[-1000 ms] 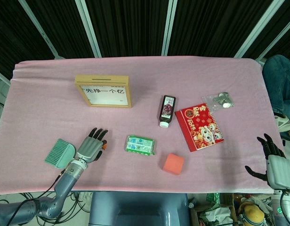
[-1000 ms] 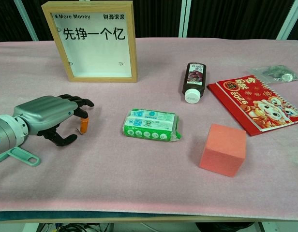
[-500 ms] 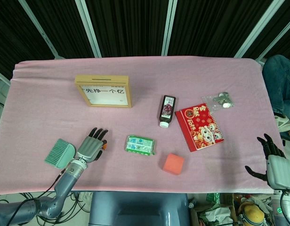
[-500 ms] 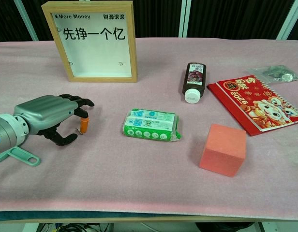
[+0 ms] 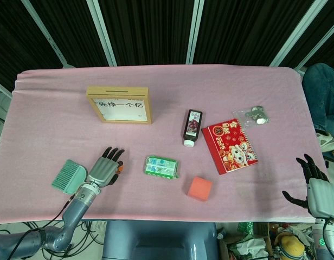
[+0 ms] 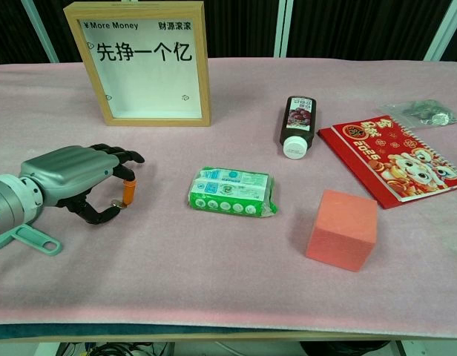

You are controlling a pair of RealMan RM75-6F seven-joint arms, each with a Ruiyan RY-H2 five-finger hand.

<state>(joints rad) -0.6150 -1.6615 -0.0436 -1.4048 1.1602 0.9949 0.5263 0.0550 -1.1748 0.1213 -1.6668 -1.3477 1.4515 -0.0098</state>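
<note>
The left robot hand (image 6: 69, 178) pinched a small orange peg (image 6: 127, 191) between thumb and a fingertip, the peg upright and seemingly just touching the pink desk (image 6: 214, 252) near its front left. This looked like the grasp itself, already in place; a clean lift would seem to need a straight rise. A green brush (image 5: 68, 176) lay just beside the wrist, the green packet (image 6: 231, 190) near on the other side. The right robot hand (image 5: 314, 184) hung spread and empty, over the desk's front right corner.
</note>
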